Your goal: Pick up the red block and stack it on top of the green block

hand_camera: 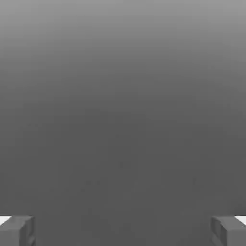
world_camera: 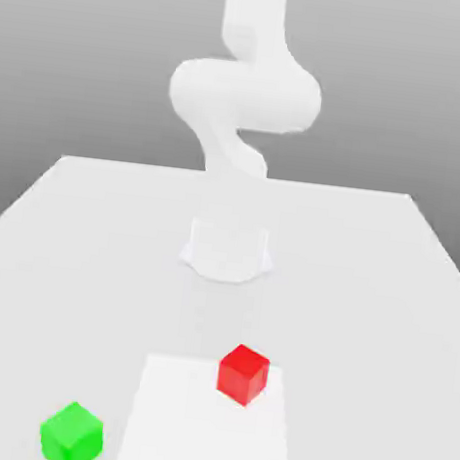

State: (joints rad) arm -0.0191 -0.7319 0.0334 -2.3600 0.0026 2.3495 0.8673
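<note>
Red block point(world_camera: 243, 373) rests on surface point(world_camera: 389, 282), near centre; green block point(world_camera: 72, 434) apart, toward exterior view's left. End effector point(hand_camera: 123, 230) released, fingers point(hand_camera: 17, 229) spread wide, empty: ready for approach, grasp not yet begun.

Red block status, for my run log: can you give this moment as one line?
red block: on table, untouched | green block: apart, toward exterior view's left | tool: open, empty | stack: not started

tool point(hand_camera: 123, 230): jaws spread wide | fingertips point(hand_camera: 19, 230): grey, nothing between | backdrop: plain grey
</note>
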